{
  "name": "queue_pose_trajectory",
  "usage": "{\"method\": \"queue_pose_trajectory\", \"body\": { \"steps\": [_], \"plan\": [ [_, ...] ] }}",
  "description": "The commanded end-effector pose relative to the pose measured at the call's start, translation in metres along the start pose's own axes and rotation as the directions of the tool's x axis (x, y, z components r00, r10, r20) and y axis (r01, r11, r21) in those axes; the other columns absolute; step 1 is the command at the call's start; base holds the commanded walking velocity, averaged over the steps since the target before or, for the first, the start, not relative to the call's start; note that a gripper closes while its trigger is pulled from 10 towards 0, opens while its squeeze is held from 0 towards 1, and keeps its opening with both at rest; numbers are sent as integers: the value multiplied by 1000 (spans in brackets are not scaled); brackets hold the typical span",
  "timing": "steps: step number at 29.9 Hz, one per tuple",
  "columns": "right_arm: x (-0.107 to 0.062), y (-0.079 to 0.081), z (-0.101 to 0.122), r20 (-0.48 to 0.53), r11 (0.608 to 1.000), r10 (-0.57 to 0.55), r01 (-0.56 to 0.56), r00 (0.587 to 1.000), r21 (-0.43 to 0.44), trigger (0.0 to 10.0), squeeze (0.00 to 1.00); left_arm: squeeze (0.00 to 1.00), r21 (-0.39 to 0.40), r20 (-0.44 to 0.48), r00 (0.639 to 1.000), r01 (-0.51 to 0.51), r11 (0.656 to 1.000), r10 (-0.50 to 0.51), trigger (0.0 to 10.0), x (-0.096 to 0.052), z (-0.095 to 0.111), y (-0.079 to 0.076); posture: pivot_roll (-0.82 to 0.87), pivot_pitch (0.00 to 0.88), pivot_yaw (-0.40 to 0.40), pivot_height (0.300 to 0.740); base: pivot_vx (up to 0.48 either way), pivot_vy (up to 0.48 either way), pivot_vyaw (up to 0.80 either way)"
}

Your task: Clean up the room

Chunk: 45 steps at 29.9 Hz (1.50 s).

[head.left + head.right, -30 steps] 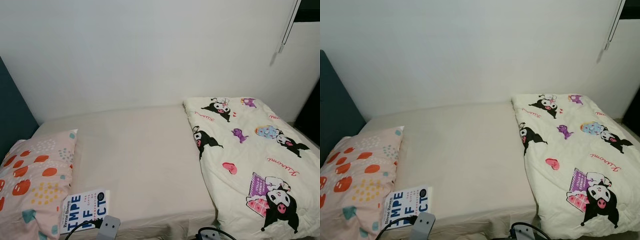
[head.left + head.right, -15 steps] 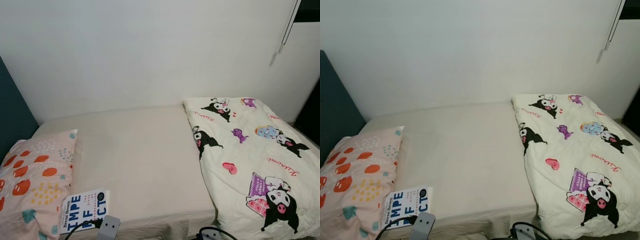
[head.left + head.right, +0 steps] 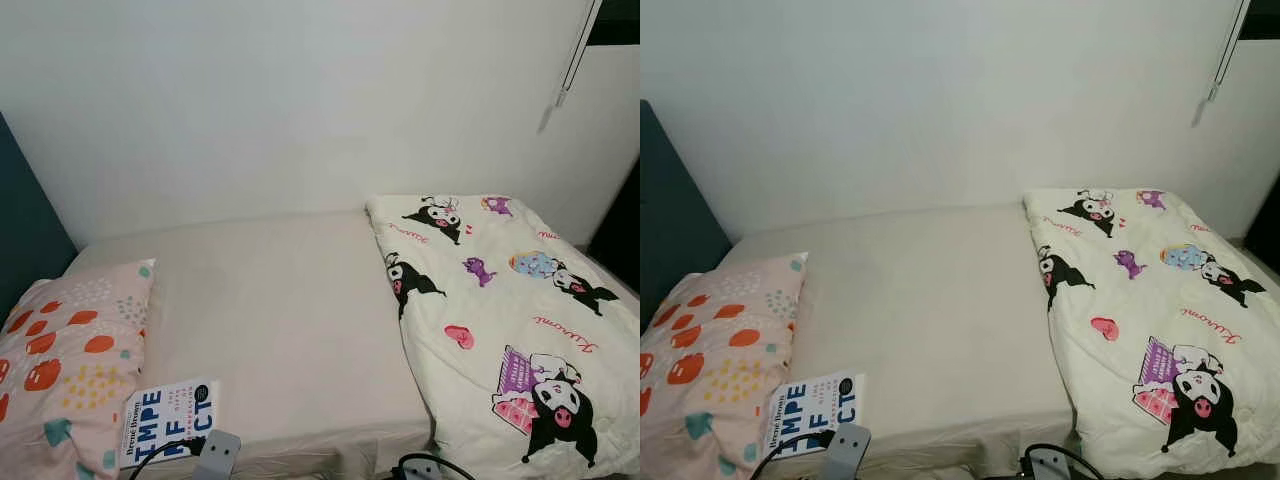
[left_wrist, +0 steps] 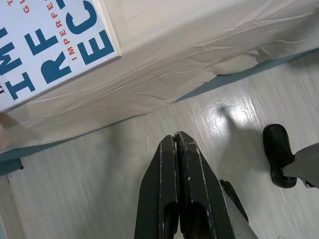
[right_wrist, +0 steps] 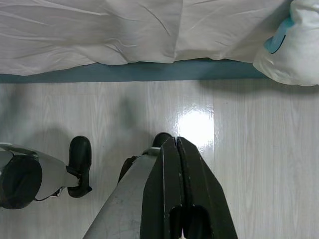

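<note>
Bed (image 3: 290, 330) along a white wall, sheet mostly bare; patterned pillow (image 3: 60, 370) near left, cartoon-print quilt (image 3: 500, 320) bunched over the right half. Book (image 3: 168, 420) lies flat at the near left edge just beside the pillow: likely stiff, light, slick-covered, best pinched at its overhanging near edge. Left tool (image 4: 175, 144) and right tool (image 5: 175, 144) both pressed together, hanging low over the floor.
</note>
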State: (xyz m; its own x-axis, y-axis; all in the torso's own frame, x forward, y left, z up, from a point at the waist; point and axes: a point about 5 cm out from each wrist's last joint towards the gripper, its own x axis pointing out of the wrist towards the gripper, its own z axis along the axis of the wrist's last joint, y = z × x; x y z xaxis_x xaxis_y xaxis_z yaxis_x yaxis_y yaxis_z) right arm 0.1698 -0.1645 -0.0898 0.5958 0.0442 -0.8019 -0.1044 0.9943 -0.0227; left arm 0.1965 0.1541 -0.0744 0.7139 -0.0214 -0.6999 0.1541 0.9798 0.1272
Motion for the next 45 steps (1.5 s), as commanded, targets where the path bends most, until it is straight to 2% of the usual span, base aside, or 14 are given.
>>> {"method": "queue_pose_trajectory", "body": {
  "steps": [1, 9, 23, 26, 29, 45],
  "plan": [
    [0, 3, -3, -23, 1000, 12, -12, 1000, -5, 10000, 0, 0, 8, -16, 1000, -5, 1000, 5, 10000, -1, -5, -3, 16, 0, 2, 740, 0, 0, 0],
    [0, 5, -5, -31, 1000, 6, -7, 999, -20, 10000, 0, 0, 0, -20, 1000, -13, 1000, 13, 10000, -2, -7, -4, 14, 0, 3, 740, 0, 0, 0],
    [-1, 2, -4, -13, 1000, 4, -4, 1000, 11, 10000, 0, 0, 3, -17, 1000, -6, 1000, 7, 10000, -2, -6, -5, 13, 0, 5, 740, 0, 0, 0],
    [-1, 4, -5, -29, 999, 16, -17, 999, -49, 10000, 0, 0, 4, -18, 1000, -6, 1000, 6, 10000, -2, -6, -5, 14, 0, 7, 740, 0, 0, 0],
    [-1, 4, -7, -41, 997, 2, -5, 999, -71, 10000, 0, 0, 5, -18, 1000, -5, 1000, 5, 10000, -2, -6, -5, 13, 0, 8, 740, 0, 0, 0],
    [-1, -2, -10, -62, 996, -44, 39, 997, -84, 10000, 0, 0, 1, -20, 1000, -6, 1000, 6, 10000, -2, -7, -5, 16, 0, 6, 740, 0, 0, 0]
  ]
}}
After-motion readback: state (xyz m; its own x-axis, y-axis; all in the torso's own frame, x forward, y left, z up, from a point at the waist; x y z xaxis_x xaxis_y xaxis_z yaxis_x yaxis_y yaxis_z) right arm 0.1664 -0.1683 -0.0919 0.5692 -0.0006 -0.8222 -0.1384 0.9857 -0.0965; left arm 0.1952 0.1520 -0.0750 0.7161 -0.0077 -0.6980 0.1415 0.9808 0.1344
